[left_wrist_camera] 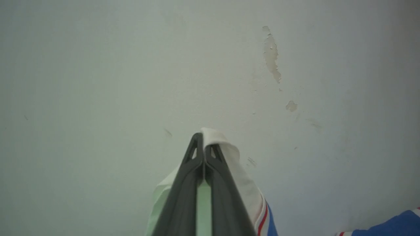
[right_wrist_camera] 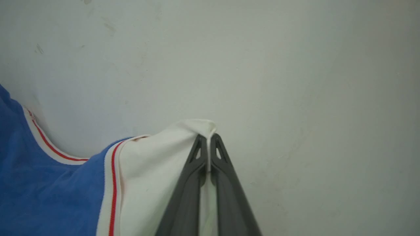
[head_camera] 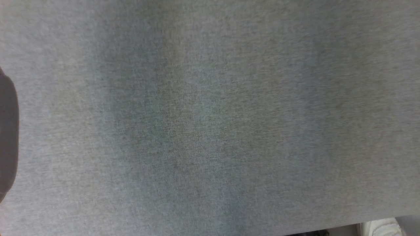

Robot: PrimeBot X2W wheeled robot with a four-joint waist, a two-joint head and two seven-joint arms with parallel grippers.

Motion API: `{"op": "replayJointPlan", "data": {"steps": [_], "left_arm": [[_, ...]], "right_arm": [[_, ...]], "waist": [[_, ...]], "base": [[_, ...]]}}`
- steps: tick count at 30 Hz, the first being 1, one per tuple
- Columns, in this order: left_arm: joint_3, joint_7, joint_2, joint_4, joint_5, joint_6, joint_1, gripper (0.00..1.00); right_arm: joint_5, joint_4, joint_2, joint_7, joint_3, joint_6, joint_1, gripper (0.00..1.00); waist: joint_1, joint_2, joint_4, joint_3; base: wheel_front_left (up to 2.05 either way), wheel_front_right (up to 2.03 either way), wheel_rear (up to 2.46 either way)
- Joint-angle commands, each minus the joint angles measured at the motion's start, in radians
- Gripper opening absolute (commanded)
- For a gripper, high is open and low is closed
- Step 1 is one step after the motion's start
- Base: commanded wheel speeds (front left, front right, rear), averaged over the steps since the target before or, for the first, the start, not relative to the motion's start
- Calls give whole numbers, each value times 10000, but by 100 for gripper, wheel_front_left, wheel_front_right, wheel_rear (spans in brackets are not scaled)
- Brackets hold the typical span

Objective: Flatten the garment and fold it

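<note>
My left gripper [left_wrist_camera: 204, 139] is shut on a white sleeve of the garment [left_wrist_camera: 239, 173], a blue T-shirt with white bands and thin red stripes; the cloth drapes over the right finger, and more blue cloth shows at the lower right. My right gripper [right_wrist_camera: 207, 140] is shut on the other white sleeve of the garment [right_wrist_camera: 151, 164]. Its blue body hangs off to the left, with a red-striped white collar band curving along the edge. Both sleeves are pinched right at the fingertips, in front of a pale surface.
A pale whitish surface [left_wrist_camera: 131, 65] with chipped patches [left_wrist_camera: 271, 55] lies behind the left gripper. The head view faces grey fabric-like surface [head_camera: 210, 114], with a dark rounded shape [head_camera: 7, 131] at the left edge and a pale object [head_camera: 384, 227] in the lower right corner.
</note>
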Motion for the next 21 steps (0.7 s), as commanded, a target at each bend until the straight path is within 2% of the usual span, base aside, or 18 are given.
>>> {"op": "replayJointPlan", "data": {"steps": [1, 7, 11, 15, 18, 21], "left_arm": [[85, -195, 46, 107, -164, -113, 10, 0], [111, -557, 367, 54, -500, -684, 764, 0], [57, -558, 626, -498, -819, -1246, 1680, 0], [-78, -274, 905, -1721, -1199, -1808, 3060, 0], [-2, 104, 1144, -2969, -1584, -1950, 4448, 0], [170, 449, 1355, -4379, -1938, -1825, 6143, 0]], "right_arm": [[94, 102, -105, -150, 154, -11, -70, 0], [718, -56, -682, -422, 1109, -11, 221, 0], [1554, -829, -1221, -582, 1893, -11, 840, 0], [2638, -2174, -2053, -459, 2297, -11, 2020, 0], [3406, -3256, -2753, -271, 2173, -11, 3145, 0], [3947, -4295, -3267, -142, 1758, -11, 4530, 0]], "waist": [[-1, 0, 124, 696], [-1, 0, 330, 1005], [-1, 0, 435, 911], [-1, 0, 558, 512], [-1, 0, 658, 61], [-1, 0, 680, -472]], "base": [[0, 0, 0], [0, 0, 0], [0, 0, 0], [0, 0, 0], [0, 0, 0], [0, 0, 0]]}}
